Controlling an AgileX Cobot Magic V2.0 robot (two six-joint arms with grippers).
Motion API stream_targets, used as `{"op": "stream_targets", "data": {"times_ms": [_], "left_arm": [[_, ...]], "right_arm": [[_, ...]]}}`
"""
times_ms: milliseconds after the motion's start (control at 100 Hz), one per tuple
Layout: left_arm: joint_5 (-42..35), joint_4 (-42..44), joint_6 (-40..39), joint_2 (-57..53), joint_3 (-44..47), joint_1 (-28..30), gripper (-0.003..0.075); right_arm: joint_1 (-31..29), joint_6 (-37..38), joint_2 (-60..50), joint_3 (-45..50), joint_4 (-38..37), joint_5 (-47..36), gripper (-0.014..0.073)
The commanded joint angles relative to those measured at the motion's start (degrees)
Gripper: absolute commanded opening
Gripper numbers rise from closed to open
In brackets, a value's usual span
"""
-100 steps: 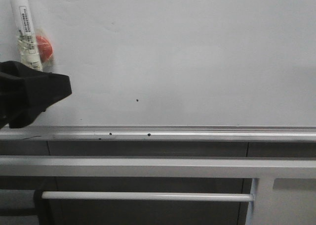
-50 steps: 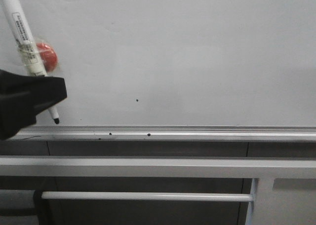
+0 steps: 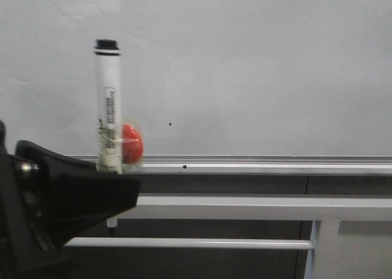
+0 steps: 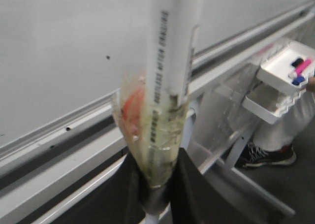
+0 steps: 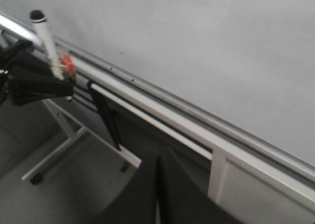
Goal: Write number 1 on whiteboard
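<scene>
The whiteboard fills the front view, pale grey, with a silver rail along its lower edge. No number 1 stroke shows on it, only small black specks. My left gripper is at the lower left, shut on a white marker that stands upright with a red piece taped to it. The marker's tip hangs below the rail, off the board. The left wrist view shows the fingers clamped on the taped marker. My right gripper is shut and empty, low and away from the board.
Below the board run a grey frame beam and a white bar. A white tray with coloured markers hangs off to the side, and a person's shoe stands on the floor beneath it. The stand's legs reach across the floor.
My left gripper has moved right and down with the marker. The marker has turned from tilted to upright, and its tip has dropped from the board's lower edge to below the rail.
</scene>
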Motion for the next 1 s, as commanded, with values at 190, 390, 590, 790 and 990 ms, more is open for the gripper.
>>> {"op": "stream_targets", "data": {"times_ms": [190,390,590,790,990], "left_arm": [[32.99,1.45,13.54,-12.20,-12.46,0.12,-0.0020],[51.07,6.64,15.40,-18.93,-17.78,1.40,-0.0020],[63.90,13.19,15.40,-20.11,-21.34,1.50,-0.0020],[69.92,20.10,14.73,-20.11,-24.32,1.50,-0.0020],[70.00,25.78,14.73,-20.11,-24.81,1.50,-0.0020]], "right_arm": [[7.49,-1.20,3.63,-4.05,-5.98,-3.50,-0.0060],[7.77,-3.10,3.95,-5.10,-5.98,-4.19,0.0238],[7.77,-3.10,6.62,-5.19,-1.70,-4.57,0.0437],[7.77,-4.06,13.01,-6.21,-0.55,-4.94,0.0437],[9.38,-13.12,18.45,-11.29,7.84,-6.26,0.0437]]}}
